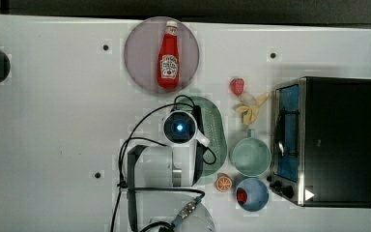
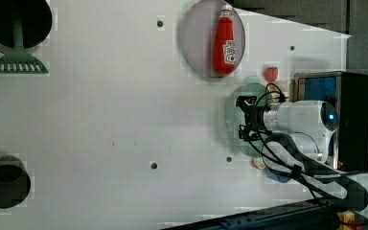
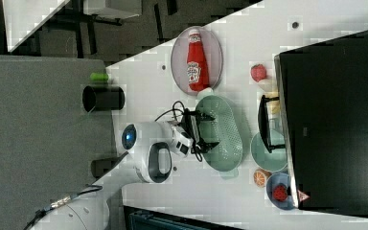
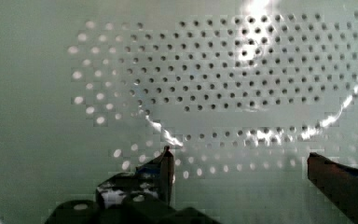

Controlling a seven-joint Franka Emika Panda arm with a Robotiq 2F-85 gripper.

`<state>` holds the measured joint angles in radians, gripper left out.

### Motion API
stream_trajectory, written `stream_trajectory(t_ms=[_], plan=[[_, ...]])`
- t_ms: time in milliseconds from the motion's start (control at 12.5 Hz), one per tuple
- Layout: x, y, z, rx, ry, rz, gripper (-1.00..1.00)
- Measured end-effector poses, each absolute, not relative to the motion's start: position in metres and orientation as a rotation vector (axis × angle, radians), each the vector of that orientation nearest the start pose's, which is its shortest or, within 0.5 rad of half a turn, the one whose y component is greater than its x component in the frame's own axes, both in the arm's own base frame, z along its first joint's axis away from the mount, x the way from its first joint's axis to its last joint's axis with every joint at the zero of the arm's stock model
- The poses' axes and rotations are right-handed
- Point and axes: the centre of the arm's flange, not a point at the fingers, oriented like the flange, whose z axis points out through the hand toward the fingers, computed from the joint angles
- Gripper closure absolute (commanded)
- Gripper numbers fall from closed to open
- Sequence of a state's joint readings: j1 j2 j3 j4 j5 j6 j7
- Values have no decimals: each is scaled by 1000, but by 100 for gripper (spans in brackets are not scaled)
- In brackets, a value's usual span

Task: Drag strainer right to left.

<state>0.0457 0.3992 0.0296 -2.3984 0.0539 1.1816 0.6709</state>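
White table bears strainer, lengthwise toward ketchup.

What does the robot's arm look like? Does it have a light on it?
The arm is white and rounded with dark grey bands. A round blue light glows on its black end cap. Black cables loop along it. Its gripper is black with two thin fingers.

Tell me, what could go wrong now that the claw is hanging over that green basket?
The open gripper sits at the strainer's rim, so closing badly could tip it or slip off. The ketchup bottle's plate lies close beside the strainer in the top view; dragging might clip it. The mint cup stands close on the other side and could get nudged.
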Motion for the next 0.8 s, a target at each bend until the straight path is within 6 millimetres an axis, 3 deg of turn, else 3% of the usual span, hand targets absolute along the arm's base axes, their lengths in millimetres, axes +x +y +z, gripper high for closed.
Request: stream_trajectory(t_ms=[480,800], plan=[[477,97,147,-2373,2055,132,-100],[470,153,150,-2343,2094,133,-100]])
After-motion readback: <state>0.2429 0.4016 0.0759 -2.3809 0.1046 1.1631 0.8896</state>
